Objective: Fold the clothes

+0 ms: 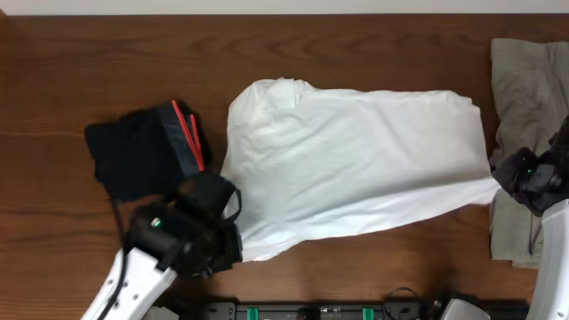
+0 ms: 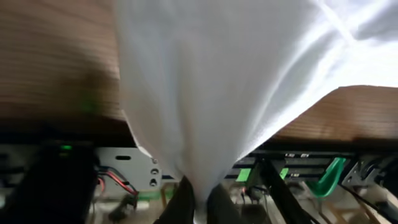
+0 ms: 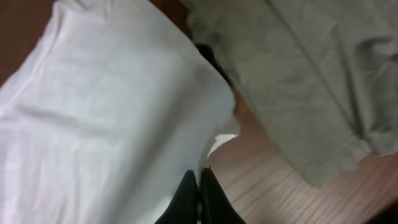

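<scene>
The white T-shirt (image 1: 356,160) lies spread across the middle of the table, with creases. My left gripper (image 1: 229,222) is at its lower left edge. In the left wrist view this gripper (image 2: 199,202) is shut on a gathered fold of the white T-shirt (image 2: 211,81), which stretches up from the fingers. My right gripper (image 1: 500,180) is at the shirt's lower right corner. In the right wrist view it (image 3: 199,183) is shut on the edge of the white T-shirt (image 3: 106,112). Black shorts (image 1: 142,151) with a grey-red waistband lie to the left. A khaki-grey garment (image 1: 524,98) lies at the right.
The wooden table (image 1: 89,71) runs to a front edge with black and green equipment (image 1: 320,311) below it. The khaki-grey garment (image 3: 298,74) lies close beside my right gripper, and the shorts lie below my raised left arm.
</scene>
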Controlling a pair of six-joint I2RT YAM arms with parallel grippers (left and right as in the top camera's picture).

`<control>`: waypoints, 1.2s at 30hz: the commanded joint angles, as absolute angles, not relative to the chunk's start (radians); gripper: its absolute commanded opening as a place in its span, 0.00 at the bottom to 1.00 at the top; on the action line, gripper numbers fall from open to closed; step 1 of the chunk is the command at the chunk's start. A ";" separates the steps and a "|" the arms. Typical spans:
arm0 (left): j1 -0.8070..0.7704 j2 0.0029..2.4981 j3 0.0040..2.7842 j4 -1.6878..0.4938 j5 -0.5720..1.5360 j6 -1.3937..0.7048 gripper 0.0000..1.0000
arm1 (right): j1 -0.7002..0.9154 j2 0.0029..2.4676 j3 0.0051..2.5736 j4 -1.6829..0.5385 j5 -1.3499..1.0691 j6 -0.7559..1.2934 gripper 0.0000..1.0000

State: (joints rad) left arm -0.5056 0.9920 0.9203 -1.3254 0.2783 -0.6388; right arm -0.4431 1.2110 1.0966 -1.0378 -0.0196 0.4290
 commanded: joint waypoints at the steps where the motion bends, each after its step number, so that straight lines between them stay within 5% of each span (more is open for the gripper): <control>1: -0.500 0.975 0.958 -1.333 0.205 -0.622 0.06 | -0.445 1.213 1.106 -1.041 -0.105 0.402 0.02; 14: -0.486 1.195 1.034 -0.946 0.163 -0.437 0.06 | -0.437 1.264 1.106 -0.929 -0.177 0.430 0.01; 29: -0.295 1.371 1.040 -0.662 0.191 -0.293 0.08 | -0.430 1.567 1.106 -0.631 -0.304 0.466 0.01; 35: -0.295 1.401 1.040 -0.595 0.190 -0.279 0.17 | -0.431 1.619 1.106 -0.588 -0.312 0.467 0.01; 36: -0.295 1.407 1.040 -0.588 0.190 -0.271 0.26 | -0.431 1.621 1.106 -0.585 -0.311 0.467 0.01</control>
